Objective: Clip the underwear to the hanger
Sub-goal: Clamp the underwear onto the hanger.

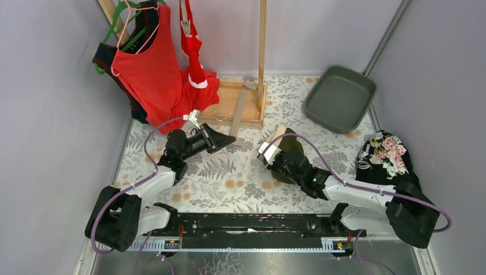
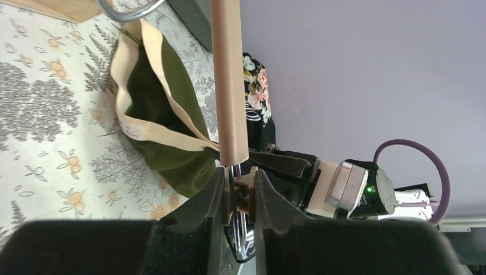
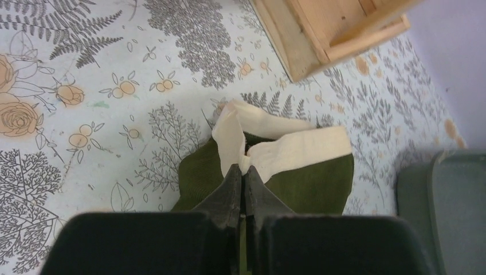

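Your right gripper is held above the fern-print table right of centre, fingers pressed together on the cream waistband of the olive green briefs. The right wrist view shows it best: the gripper pinches a fold of the band and the green cloth bunches behind it. The rest of the briefs hangs under the wrist. Your left gripper sits just left of it, near the wooden rack base. In its wrist view the gripper is nearly closed, pinching a metal clip at the end of the hanger, whose wooden bar runs away from the fingers. From above, the hanger slants across the rack base's near edge. The olive briefs hang open beside that bar, the waistband reaching to just beside the clip end; you cannot tell whether it touches. The red briefs hang rear left from a clip up high, beside the red tank top. Lettering too small to read. A grey tray sits rear right, with a black floral cloth at the right edge.
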{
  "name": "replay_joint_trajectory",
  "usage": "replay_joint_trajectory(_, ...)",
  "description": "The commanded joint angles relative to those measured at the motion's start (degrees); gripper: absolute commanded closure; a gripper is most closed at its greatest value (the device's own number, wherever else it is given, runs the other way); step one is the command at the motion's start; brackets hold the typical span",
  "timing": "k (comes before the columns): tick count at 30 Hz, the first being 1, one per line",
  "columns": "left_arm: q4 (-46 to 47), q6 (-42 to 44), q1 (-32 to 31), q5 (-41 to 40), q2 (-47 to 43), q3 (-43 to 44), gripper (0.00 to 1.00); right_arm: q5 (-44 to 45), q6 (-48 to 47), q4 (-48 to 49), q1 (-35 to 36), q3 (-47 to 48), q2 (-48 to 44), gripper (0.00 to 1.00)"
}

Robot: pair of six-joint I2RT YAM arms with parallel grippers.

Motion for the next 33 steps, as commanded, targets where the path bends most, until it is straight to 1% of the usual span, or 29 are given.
replay_joint_trajectory(1, 1.3, -1.8, -3.0, -2.0, 2.8, 4.2, 1.00, -4.3, -6.2, 2.9, 0.4, 5.3, 3.2, 1.00)
replay_joint_trajectory(5, -1.3, -3.2, -4.3, -4.5, 3.8, 4.8, 1.00, -4.0, -5.8, 1.9, 0.4, 10.3, 7.3, 1.00)
replay_joint_trajectory(8, -6.6, -2.6, -4.9, -8.7, 2.6, 5.5, 1.00, -3.8, -5.7, 1.3, 0.5, 12.8, 9.4, 1.00)
replay_joint_trajectory(13, -19.3, -0.6, -6.2, -14.5, 0.5, 9.9, 1.00, -3.7, -8.3, 1.1, 0.8, 14.6, 11.2, 1.00)
replay_joint_trajectory(16, -27.1, 1.2, -7.0, -18.0, -0.5, 14.2, 1.00, -3.9, -11.0, 1.7, 1.1, 14.2, 11.3, 1.00)
replay_joint_trajectory(20, -37.8, 2.4, -8.3, -22.2, 0.8, 20.4, 1.00, -4.0, -15.8, 3.3, 1.4, 13.1, 11.4, 1.00)
replay_joint_trajectory(22, -41.4, 2.9, -8.9, -22.5, 2.5, 23.4, 1.00, -3.8, -17.2, 4.0, 1.4, 13.0, 11.6, 1.00)
replay_joint_trajectory(27, -45.2, 2.4, -10.4, -21.2, 6.5, 27.4, 1.00, -2.9, -18.3, 4.6, 1.5, 14.2, 13.3, 1.00)
replay_joint_trajectory(33, -46.5, 1.9, -10.7, -19.4, 7.9, 28.4, 1.00, 1.2, -19.0, 6.0, 1.6, 16.5, 15.2, 1.00)
